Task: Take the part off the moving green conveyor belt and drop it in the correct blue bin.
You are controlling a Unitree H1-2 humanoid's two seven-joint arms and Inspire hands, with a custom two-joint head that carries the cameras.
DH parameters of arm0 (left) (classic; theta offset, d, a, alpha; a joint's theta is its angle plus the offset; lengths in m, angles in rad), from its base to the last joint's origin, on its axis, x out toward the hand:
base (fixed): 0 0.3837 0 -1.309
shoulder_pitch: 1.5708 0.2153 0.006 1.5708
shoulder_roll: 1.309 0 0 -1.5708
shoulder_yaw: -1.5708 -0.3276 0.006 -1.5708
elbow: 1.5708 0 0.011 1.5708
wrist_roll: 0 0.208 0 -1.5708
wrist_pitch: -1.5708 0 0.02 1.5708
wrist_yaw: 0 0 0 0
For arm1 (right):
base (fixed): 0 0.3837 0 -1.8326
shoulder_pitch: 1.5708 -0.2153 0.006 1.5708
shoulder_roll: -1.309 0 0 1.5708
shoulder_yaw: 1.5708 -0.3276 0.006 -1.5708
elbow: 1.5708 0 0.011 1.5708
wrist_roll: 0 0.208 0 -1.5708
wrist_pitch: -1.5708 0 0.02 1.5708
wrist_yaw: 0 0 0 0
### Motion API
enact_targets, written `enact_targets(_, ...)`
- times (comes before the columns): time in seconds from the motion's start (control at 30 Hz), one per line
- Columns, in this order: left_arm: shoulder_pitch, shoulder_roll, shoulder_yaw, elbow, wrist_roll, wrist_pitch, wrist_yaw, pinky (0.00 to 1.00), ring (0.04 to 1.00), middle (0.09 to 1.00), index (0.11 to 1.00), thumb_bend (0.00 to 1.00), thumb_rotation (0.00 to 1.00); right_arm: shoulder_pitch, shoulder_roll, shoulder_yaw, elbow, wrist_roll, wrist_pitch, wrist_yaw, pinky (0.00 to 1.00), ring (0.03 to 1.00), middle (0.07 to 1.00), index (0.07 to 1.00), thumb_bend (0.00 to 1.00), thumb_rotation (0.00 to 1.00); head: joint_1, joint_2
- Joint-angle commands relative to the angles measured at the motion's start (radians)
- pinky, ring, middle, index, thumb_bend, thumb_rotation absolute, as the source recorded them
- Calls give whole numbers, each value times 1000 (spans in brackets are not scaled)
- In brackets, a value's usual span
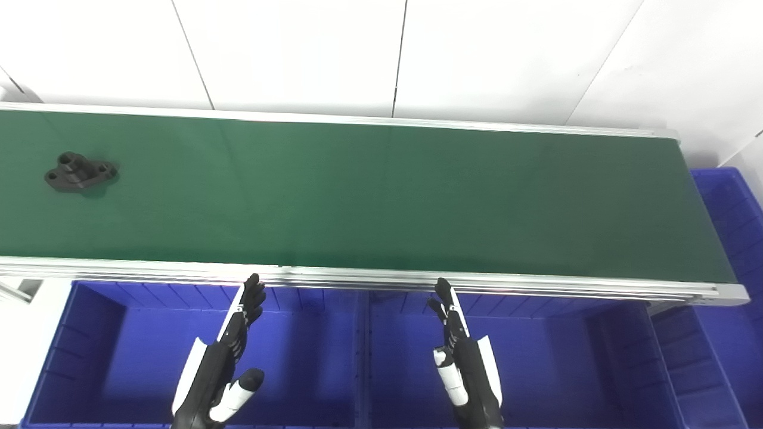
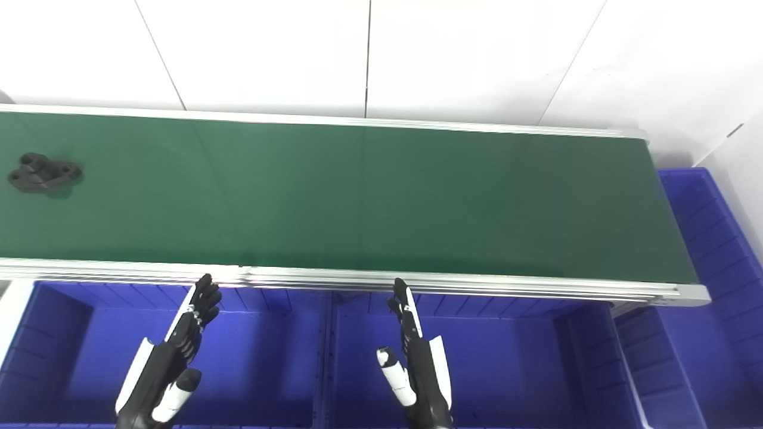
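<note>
A black flanged part (image 1: 80, 171) with bolt holes lies on the green conveyor belt (image 1: 381, 196) at its far left end. My left hand (image 1: 223, 363) hovers over the left blue bin (image 1: 77, 357), fingers straight and apart, holding nothing. My right hand (image 1: 465, 363) hovers over the middle blue bin (image 1: 536, 363), also open and empty. Both hands sit just short of the belt's near aluminium rail, far to the right of the part.
The belt's aluminium frame (image 1: 381, 280) runs across the front. Another blue bin (image 1: 730, 208) stands past the belt's right end. A white panelled wall (image 1: 381, 53) rises behind the belt.
</note>
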Motion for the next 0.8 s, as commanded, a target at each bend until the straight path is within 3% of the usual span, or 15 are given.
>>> enact_targets(0.0,-1,5,-4,-13,1,-36,16,958,973,992,1000,924,921,4,10,3,-20,-1,-21,11,999,948,988,1000,918,1000,1,2)
enact_targets(0.77,3,9,-2,-21,-10,-30,13,965,979,995,1000,947,927,9,17,3,-29,-5,-16,13,1000,947,989,1000,922,1000,-4,5)
